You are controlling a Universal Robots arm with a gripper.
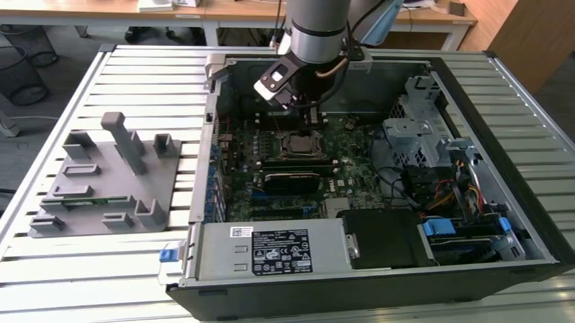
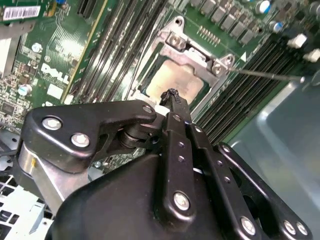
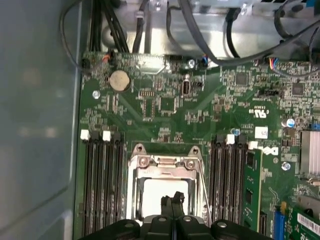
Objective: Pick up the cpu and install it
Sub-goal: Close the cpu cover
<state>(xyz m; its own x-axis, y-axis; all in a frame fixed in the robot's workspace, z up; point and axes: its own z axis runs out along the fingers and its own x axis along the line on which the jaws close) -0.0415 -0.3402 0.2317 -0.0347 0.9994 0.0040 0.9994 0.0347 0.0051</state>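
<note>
1. While the arm [image 1: 316, 30] reaches down into the open computer case [image 1: 503, 202], the gripper [image 2: 172, 97] hangs close over the motherboard [image 3: 165, 107]. Its two black fingers are pressed together tip to tip, and nothing is seen between them.
2. Cpu [image 3: 152, 195]: lies flat inside the socket frame [image 3: 165, 161], directly beneath the fingertips, with its pale silver top facing up. In both wrist views the tips overlap the chip's face. Whether they touch it or sit just above it: cannot tell.
3. Socket lever [image 3: 202, 185]: a thin metal rod that runs along one side of the frame, just beside the fingertips.
4. Memory slots [image 3: 102, 185]: long black rows flank the socket on both sides of the gripper, parallel to the frame's edges.
5. Coin cell [image 3: 119, 80]: a round silver disc on the board, well beyond the fingertips, near the board edge where black cables [image 3: 200, 35] cross.
6. Grey fixture tray [image 1: 99, 178]: rests on the slatted table [image 1: 134, 67] outside the case wall, well apart from the gripper.
</note>
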